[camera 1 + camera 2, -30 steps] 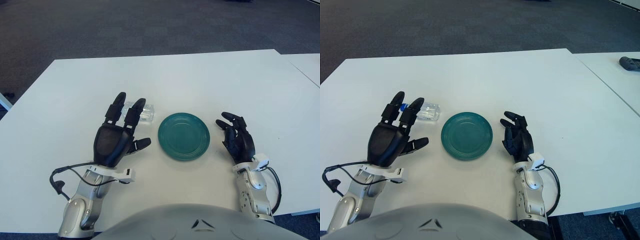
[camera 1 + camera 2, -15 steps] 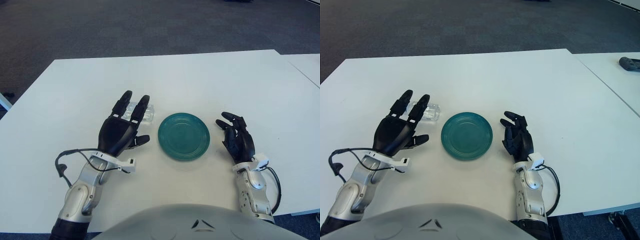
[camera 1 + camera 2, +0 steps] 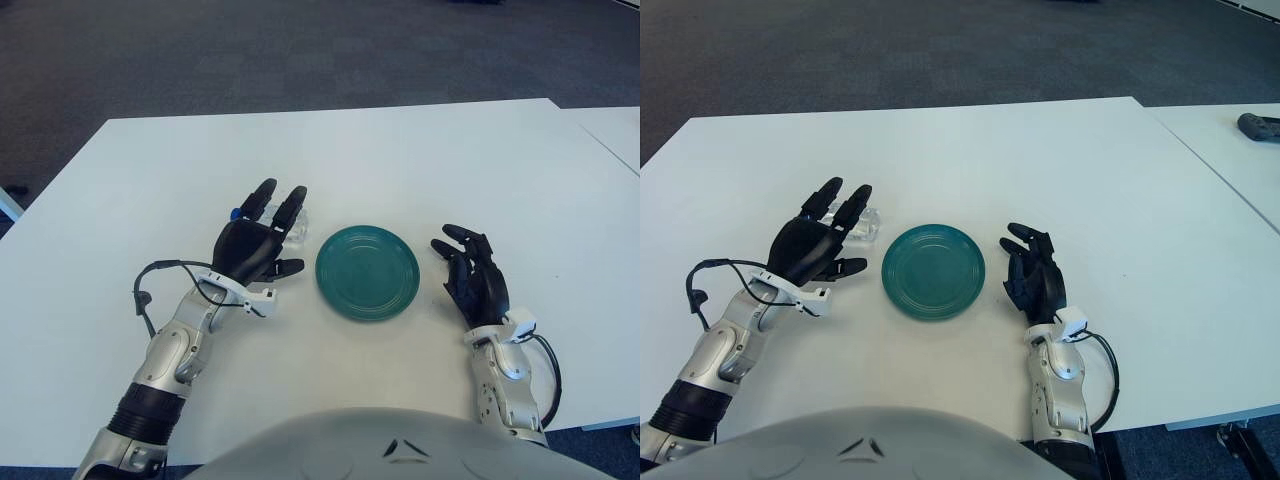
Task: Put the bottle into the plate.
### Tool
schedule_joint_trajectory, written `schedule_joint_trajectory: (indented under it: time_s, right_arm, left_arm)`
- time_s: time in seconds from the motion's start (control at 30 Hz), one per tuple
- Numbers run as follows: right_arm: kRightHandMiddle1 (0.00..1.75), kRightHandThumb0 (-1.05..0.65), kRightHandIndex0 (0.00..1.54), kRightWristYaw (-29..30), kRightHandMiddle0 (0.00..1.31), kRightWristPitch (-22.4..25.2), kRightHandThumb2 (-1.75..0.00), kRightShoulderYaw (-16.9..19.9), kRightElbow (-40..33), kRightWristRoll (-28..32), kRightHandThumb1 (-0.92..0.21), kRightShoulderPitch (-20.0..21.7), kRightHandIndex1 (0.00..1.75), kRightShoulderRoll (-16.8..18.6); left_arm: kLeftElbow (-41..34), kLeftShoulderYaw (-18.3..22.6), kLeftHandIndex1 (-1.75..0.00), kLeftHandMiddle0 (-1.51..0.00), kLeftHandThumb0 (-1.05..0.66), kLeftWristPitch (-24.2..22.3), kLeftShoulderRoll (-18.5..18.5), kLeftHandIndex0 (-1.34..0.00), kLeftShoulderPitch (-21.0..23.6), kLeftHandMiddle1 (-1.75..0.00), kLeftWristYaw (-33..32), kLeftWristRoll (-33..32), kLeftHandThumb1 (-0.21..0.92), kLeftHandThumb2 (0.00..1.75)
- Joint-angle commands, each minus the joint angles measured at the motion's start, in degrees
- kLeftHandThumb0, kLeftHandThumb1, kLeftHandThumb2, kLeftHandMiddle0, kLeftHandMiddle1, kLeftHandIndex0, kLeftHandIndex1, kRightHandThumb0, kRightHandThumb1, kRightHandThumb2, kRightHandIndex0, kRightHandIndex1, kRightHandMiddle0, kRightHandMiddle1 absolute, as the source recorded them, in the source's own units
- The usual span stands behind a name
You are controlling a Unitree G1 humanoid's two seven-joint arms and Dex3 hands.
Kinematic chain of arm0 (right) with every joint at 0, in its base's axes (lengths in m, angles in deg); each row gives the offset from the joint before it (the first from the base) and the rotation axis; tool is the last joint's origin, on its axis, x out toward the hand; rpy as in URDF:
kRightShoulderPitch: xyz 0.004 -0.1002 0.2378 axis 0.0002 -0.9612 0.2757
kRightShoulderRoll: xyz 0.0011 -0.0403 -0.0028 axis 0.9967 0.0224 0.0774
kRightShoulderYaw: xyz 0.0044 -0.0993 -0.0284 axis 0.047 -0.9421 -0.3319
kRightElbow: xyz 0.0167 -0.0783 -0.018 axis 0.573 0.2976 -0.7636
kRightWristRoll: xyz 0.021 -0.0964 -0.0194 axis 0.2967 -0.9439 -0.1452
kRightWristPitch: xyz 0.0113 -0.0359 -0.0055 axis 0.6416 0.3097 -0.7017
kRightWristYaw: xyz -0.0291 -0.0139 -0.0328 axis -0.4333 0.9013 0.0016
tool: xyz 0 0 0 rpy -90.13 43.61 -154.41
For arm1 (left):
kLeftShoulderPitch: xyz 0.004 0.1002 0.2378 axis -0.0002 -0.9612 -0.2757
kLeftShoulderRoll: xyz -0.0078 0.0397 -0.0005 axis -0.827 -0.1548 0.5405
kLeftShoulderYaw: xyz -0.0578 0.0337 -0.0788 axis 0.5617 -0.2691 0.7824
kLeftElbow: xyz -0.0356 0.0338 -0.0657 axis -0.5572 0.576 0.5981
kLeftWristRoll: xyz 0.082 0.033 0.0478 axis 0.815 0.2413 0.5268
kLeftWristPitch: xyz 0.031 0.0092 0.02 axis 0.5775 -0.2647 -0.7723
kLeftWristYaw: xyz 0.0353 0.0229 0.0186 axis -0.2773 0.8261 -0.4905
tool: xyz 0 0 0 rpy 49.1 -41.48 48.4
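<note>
White table (image 3: 420, 160), dark carpet beyond. Left hand (image 3: 255, 245) has slid forward, lower, fingers spread over bottle (image 3: 292, 226); grasp not yet made. Plate (image 3: 367, 272) between the hands, empty. Right hand (image 3: 475, 280) idle right of plate, loosely open.

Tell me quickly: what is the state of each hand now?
Left hand: open, over the bottle, not gripping it.
Right hand: open, holding nothing, right of the plate.
</note>
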Motion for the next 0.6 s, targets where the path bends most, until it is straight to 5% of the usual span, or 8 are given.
schedule_joint_trajectory:
  time_s: [0.0,0.57]
  right_arm:
    - [1.11,-0.67,0.52,-0.06,0.08,1.88,-0.66,-0.32,1.53,-0.04,-0.92,-2.13,0.92,0.03]
    - [1.13,-0.68,0.55,0.16,0.09,1.23,-0.69,-1.17,-0.12,-0.7,-0.92,-4.13,0.91,-0.39]
  left_arm:
    - [3.24,-0.79,0.0,-0.01,-1.05,-0.15,-0.66,0.0,2.34,0.0,0.28,-2.85,0.92,0.58]
    - [13.75,-4.5,-0.04,-0.12,-1.05,-0.19,-0.86,-0.03,10.32,-0.04,-0.7,-8.08,0.92,0.58]
